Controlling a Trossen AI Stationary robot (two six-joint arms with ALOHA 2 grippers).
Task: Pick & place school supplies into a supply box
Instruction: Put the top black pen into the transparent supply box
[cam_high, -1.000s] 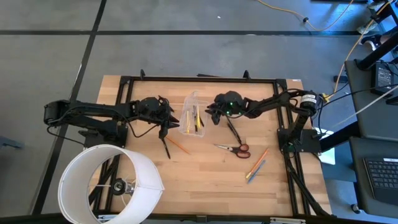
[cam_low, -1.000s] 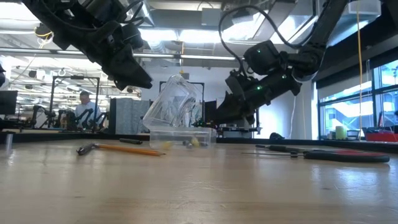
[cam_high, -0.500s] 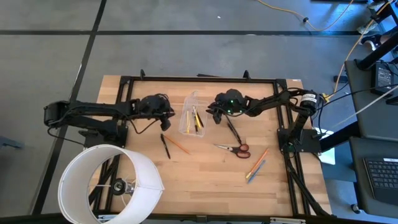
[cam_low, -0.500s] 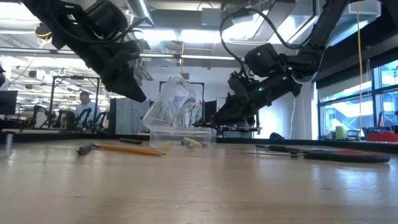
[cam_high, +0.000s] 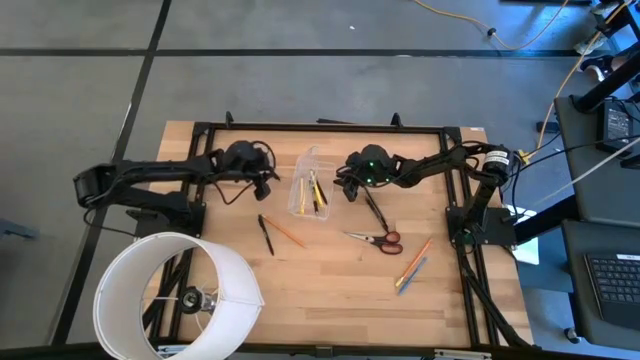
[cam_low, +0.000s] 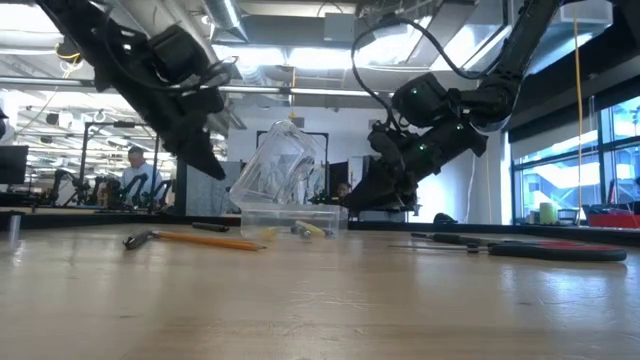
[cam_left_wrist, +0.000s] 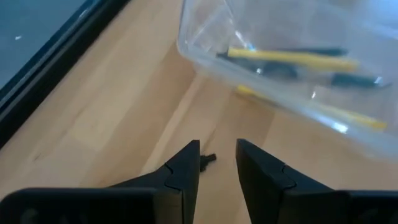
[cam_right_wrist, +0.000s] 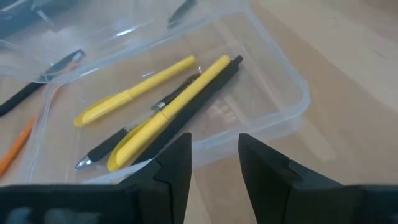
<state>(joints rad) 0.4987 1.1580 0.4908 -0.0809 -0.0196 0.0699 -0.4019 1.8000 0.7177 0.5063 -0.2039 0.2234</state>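
The supply box (cam_high: 308, 190), a clear plastic one with its lid standing up, sits on the wooden table (cam_high: 330, 300) between the two arms in the high view. Inside it lie some yellow and dark pens. The left gripper (cam_high: 268, 183) hangs just beside the box on its left, and the right gripper (cam_high: 345, 185) just beside it on the right. In front of the box, a black pen (cam_high: 266, 235) and an orange pencil (cam_high: 288, 233) lie close together. The red-handled scissors (cam_high: 375, 238) lie more to the right, with a dark pen (cam_high: 376, 209) above them, and an orange and a blue pen (cam_high: 412, 268) lie near the right edge. A big white cylinder (cam_high: 175, 296) stands at the front left corner.

In the low view, the box (cam_low: 290, 218) rests on the table with its lid tilted up, and both grippers hang above the table, on either side of it. A person is seen far behind in the room.

In the left wrist view, the fingers (cam_left_wrist: 186, 168) are a little apart and hold nothing; the box (cam_left_wrist: 292, 74) with yellow pens is ahead of them.

In the right wrist view, the fingers (cam_right_wrist: 177, 165) also stand apart and empty, just over the box wall (cam_right_wrist: 273, 118). Two yellow pens (cam_right_wrist: 168, 102) and two dark pens lie inside.
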